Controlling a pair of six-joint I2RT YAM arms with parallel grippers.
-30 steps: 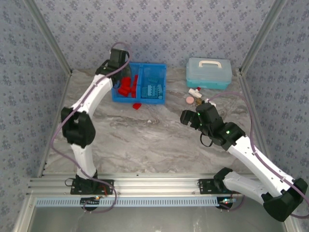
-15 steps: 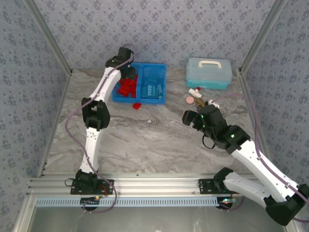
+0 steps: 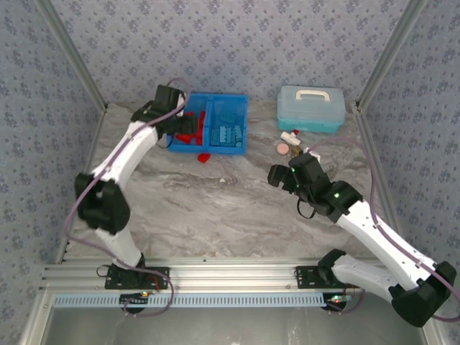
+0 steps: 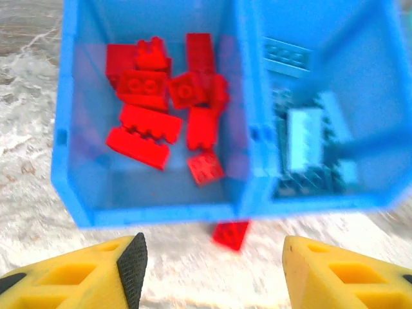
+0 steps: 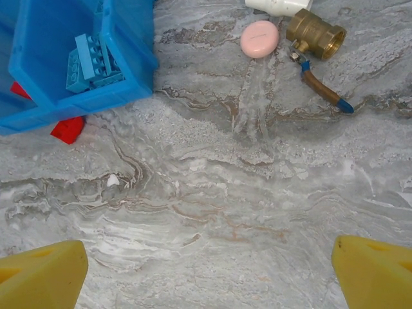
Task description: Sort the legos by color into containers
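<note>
1 red lego (image 4: 230, 234) beside bin (image 4: 154, 215), just beyond parted, empty left gripper (image 4: 212, 257), right gripper (image 5: 209, 264) spread, empty

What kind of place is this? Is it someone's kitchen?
Not a kitchen. It looks like a robot test booth: patterned walls on a metal frame box in a marble-look table, and a left arm and a right arm are bolted to a rail at its edge.

Red legos (image 4: 161, 103) lie in the left compartment (image 4: 64, 138) — one stray brick (image 4: 230, 233), blurred, seemingly just outside.
</note>
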